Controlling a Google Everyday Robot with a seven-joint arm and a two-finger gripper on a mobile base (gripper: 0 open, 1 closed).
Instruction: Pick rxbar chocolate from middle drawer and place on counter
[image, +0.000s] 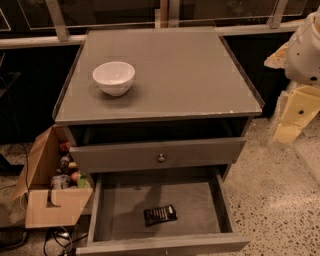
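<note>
Far left, on the floor: an open cardboard box (50, 202) stands against the cabinet's side, holding assorted small packaged goods that cannot be identified.

Left part of the table (200, 75): one white bowl (114, 77), upright, resting on the grey top and well back from the front edge. The front right corner of the top shows a chip.

Centre, below the top: an upper drawer front (200, 152) with a small brass knob (161, 158), standing slightly out from the cabinet.

Below it: the middle drawer (122, 202) is pulled well out. The rxbar chocolate (160, 215) lies flat on the drawer floor, near the front wall and about midway between the side walls, touching neither, and set at a slight angle.

Right edge: the pale robot arm (305, 47) stands beside the cabinet, clear of it. The tool (291, 124) hangs above table height, over the speckled floor (270, 190), well apart from the drawer and the bar. Whether it is open or closed cannot be told. It has hold of nothing visible.
</note>
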